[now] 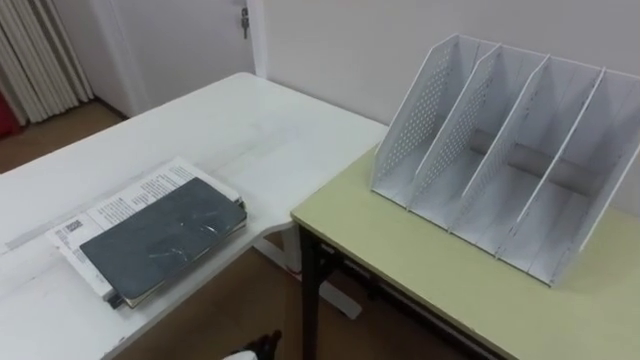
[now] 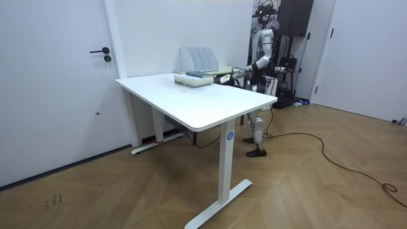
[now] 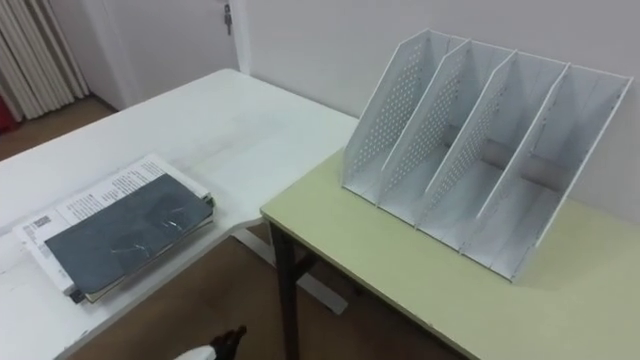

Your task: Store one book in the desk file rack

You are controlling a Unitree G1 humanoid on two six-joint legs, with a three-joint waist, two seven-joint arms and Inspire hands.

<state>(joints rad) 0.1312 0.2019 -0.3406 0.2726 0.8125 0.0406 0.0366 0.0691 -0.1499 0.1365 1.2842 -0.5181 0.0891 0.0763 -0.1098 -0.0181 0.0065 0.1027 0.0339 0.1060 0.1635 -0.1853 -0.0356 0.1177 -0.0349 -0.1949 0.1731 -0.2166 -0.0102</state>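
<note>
A dark grey book (image 1: 165, 240) lies on top of a white printed book (image 1: 128, 198) near the white table's front corner, to my left. The white perforated file rack (image 1: 500, 150) stands with several vacant slots on the green desk (image 1: 400, 260) to my right. A small part of my left hand (image 1: 247, 353) pokes in at the bottom edge, below the books and apart from them. In the room view I stand at the far end of the white table (image 2: 197, 102), one arm stretched toward the book stack (image 2: 194, 78) in front of the rack (image 2: 198, 60).
The white table (image 1: 250, 130) and the green desk meet at a corner with a floor gap between them. A wall rises behind the rack. A door (image 1: 180, 40) and a curtain (image 1: 40, 60) are at the far left.
</note>
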